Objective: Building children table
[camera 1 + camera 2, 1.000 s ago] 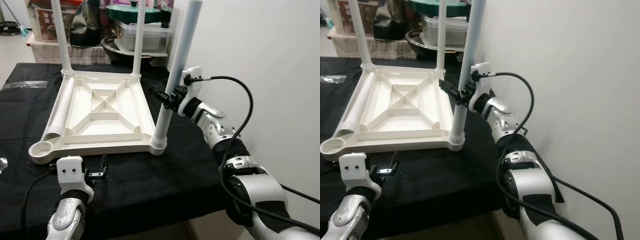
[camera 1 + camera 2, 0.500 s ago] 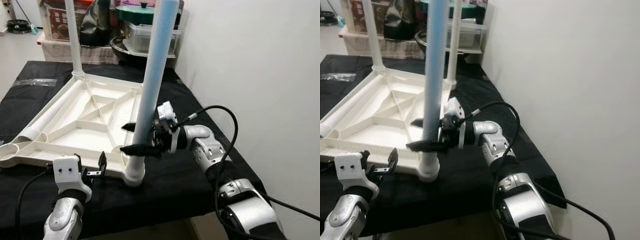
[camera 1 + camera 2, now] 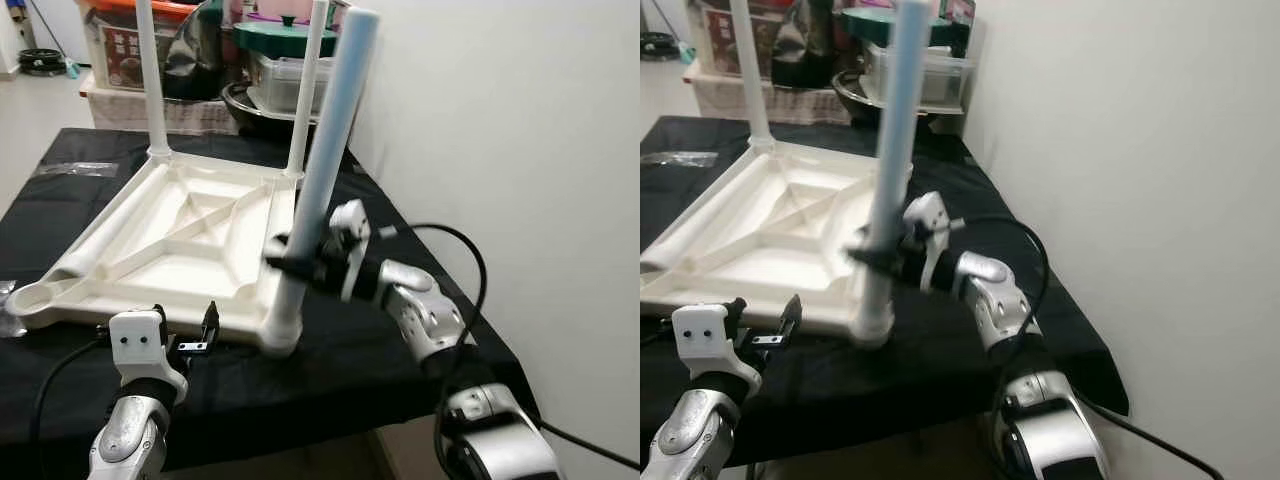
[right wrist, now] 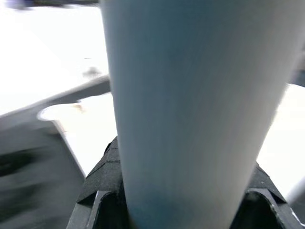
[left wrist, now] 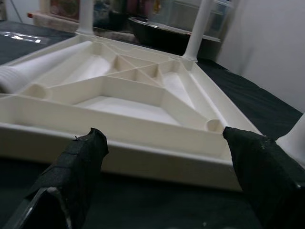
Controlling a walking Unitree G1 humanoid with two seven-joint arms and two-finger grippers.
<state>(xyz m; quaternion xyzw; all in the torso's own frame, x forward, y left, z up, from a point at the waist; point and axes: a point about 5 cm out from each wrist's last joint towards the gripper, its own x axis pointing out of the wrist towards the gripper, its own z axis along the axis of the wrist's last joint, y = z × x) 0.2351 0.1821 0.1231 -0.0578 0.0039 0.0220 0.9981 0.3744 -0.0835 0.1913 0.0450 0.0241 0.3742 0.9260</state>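
While our right gripper point(image 3: 297, 262) is clamped around the near-corner leg point(image 3: 322, 170), that leg stands tilted in its corner socket of the upturned tabletop point(image 3: 180, 240), its top leaning toward the wall. In the right wrist view the pale tube sits squarely between the black fingers point(image 4: 102, 179). Our left gripper point(image 3: 192, 338) hovers low over the black cloth point(image 3: 330, 370) just in front of the tabletop's near edge, fingers point(image 5: 76, 162) spread and holding nothing.

Two more legs point(image 3: 150, 80) stand upright in the far corners, and a fourth leg point(image 3: 105, 235) lies flat along the tabletop's left side beside the empty near-left socket point(image 3: 35, 297).

We judge the slant the main risk: pushing down on a tilted leg could jam it or pry the light tabletop off the cloth. With nothing bracing the tabletop, it may also slide toward the table's front edge.
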